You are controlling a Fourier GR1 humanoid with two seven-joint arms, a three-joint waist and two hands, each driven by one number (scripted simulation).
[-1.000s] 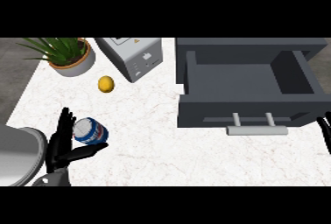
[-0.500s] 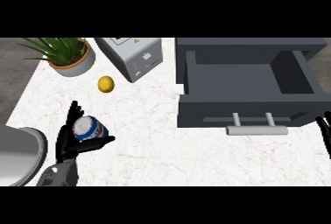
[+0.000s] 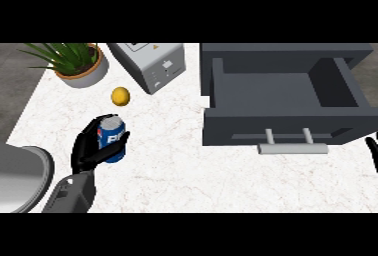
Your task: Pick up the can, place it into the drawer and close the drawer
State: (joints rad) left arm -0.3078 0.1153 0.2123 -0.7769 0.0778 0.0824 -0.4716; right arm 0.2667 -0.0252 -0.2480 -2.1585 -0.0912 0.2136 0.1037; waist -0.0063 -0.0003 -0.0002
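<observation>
While the left hand (image 3: 83,150) curls its fingers and thumb round the blue can (image 3: 112,140) at the left of the white counter (image 3: 184,175), the can's white lettering is partly covered and cannot be read. The grey drawer (image 3: 280,127) stands open, well apart to the right. Only a black sliver of the right hand (image 3: 372,152) shows at the right edge; its state cannot be told.

A potted plant (image 3: 75,64) stands at the counter's (image 3: 221,175) far left corner, a grey toaster (image 3: 153,64) just beside it, a lemon (image 3: 121,96) near both.
</observation>
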